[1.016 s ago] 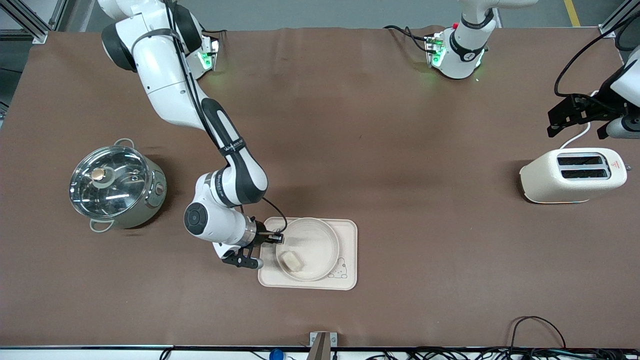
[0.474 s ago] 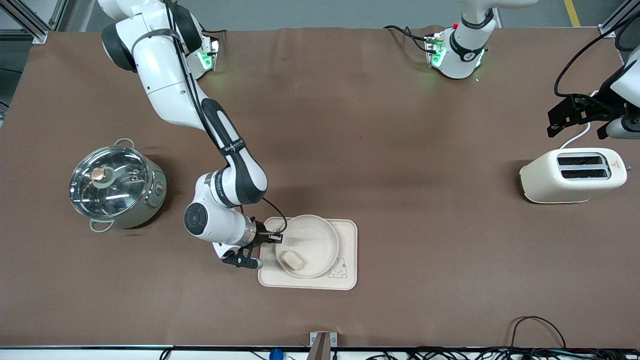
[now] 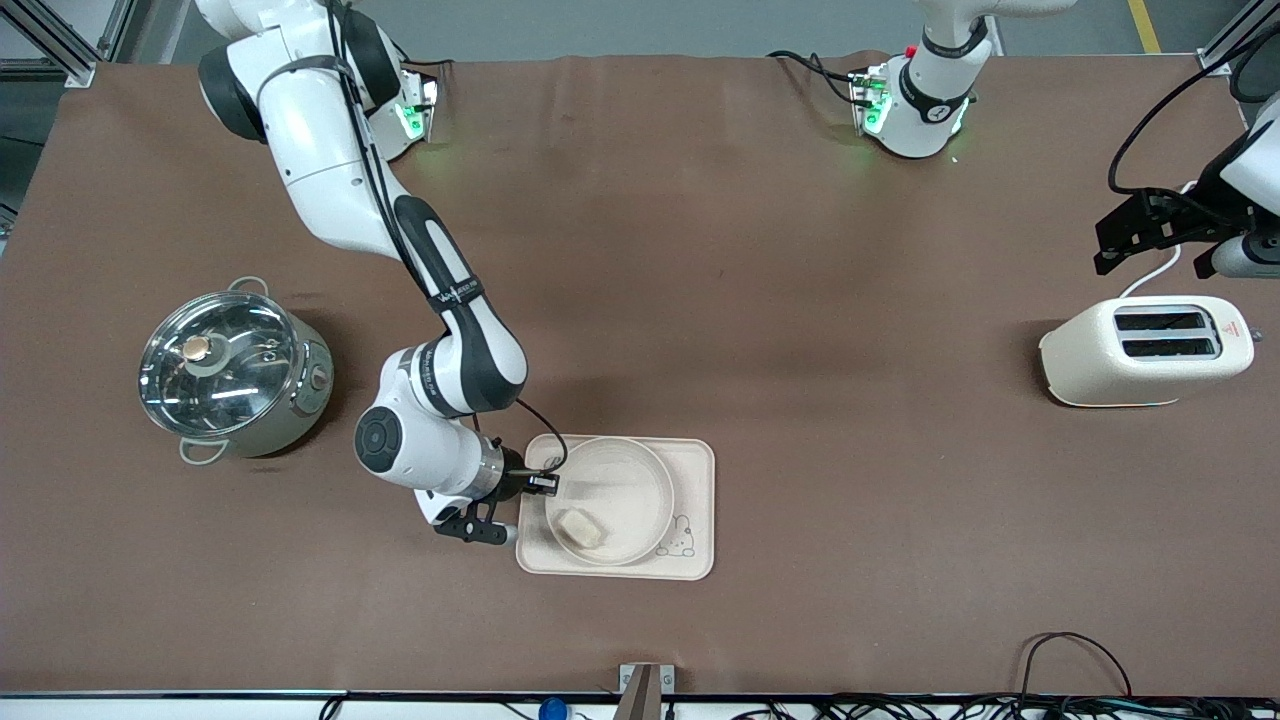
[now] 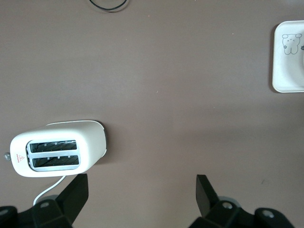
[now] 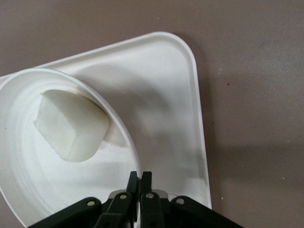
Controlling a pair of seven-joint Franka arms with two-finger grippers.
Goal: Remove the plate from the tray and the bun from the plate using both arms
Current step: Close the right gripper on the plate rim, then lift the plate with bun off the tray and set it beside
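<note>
While the right tool (image 3: 545, 485) is clamped on the rim of the plate (image 3: 612, 498), the plate is over the tray (image 3: 694, 510) with the bun (image 3: 582, 529) inside it. Both removals are not yet done. The left tool (image 4: 140, 192) waits with fingers apart above the toaster (image 3: 1145, 350).

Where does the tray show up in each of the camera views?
Front view: the tray lies near the camera, under the plate, which the shut right gripper pinches at its rim.
Left wrist view: only its bunny corner shows at the picture's edge.
Right wrist view: the tray fills the middle, beneath the plate and bun.
Shared landmark: the tray's rounded corner.
</note>
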